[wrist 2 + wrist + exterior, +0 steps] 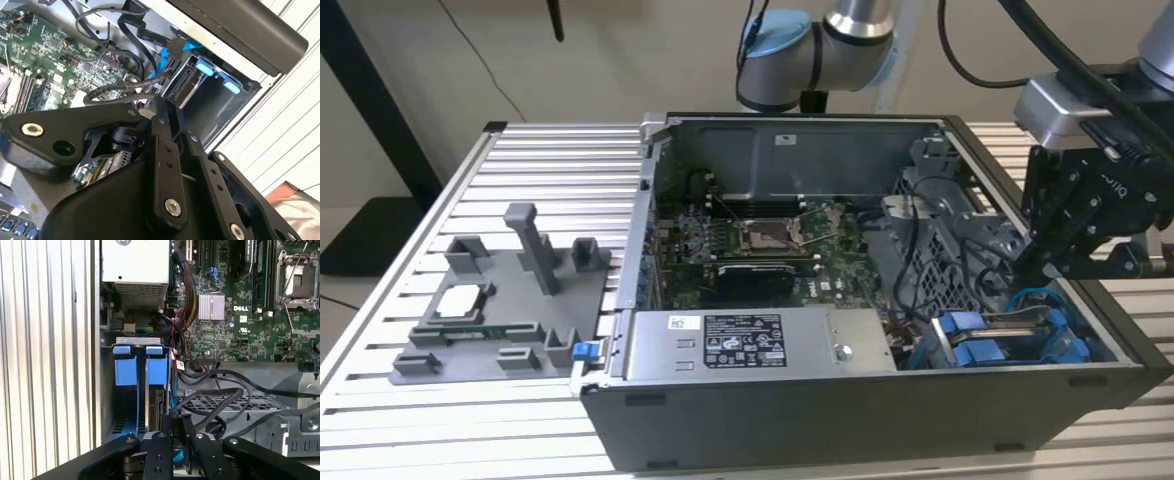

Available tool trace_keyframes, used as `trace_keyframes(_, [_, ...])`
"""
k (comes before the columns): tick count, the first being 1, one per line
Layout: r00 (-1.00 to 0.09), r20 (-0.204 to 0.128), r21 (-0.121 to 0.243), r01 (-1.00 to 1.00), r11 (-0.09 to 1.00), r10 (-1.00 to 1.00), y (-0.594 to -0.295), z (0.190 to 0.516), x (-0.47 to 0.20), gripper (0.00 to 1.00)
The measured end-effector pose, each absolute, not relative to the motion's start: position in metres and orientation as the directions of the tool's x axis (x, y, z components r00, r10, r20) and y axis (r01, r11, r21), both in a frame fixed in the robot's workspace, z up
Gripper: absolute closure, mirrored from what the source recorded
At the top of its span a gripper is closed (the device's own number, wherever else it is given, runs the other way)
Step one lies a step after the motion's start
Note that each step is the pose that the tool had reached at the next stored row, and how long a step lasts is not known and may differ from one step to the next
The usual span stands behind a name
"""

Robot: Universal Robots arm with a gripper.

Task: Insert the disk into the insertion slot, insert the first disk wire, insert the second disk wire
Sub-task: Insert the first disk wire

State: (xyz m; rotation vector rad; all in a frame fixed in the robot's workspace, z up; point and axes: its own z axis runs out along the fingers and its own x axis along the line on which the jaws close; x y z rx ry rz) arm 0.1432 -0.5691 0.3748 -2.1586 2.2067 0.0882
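Disk (159, 407) is in the insertion slot (131, 341), standing on edge with its blue carrier tab at the slot's open end. A second blue plastic piece (125, 371) sits in the slot just beside it, parallel to it, with perforated floor showing below. The slot sits in a corner of the open computer case (854, 420), at the exterior view's right end of the near wall.

Gripper (178, 429) is down inside the case at the slot's inner end, right at the disk's edge. Jaws are nearly together, with only a sliver between them. Black wires (235, 375) and a thin blue wire (161, 60) run in towards the tips. Can't tell whether any is pinched, or plugged into the disk.

Outward from the slot:
- Grey power-supply box (747, 345) is just beside it on the exterior view's left, along the same case wall. A red-and-black wire bundle (179, 305) lies between box and slot.
- Motherboard (720, 262) lies beyond the box, flat on the case floor, with the CPU socket (767, 237) near its middle.
- Perforated metal cage (941, 255) is on the slot's far side, with black wires draped over it.

The case stands on a slatted aluminium table (400, 420). Well apart from the slot, outside the case on the exterior view's left, a grey fixture tray (494, 350) holds a square processor chip (460, 300) and a green memory stick (474, 330) in separate recesses.
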Motion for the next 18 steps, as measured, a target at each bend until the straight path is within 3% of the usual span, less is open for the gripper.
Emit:
trace_keyframes(7, [-0.036, -0.077, 0.005, -0.999, 0.036, -0.996, -0.578, 0.374, 0.143, 1.00])
trace_keyframes(13, [-0.041, -0.070, 0.061, -0.997, 0.036, -0.997, -0.582, 0.373, 0.150, 1.00])
trace_keyframes(18, [-0.026, -0.070, 0.063, -0.998, 0.021, -0.997, -0.582, 0.364, 0.157, 1.00])
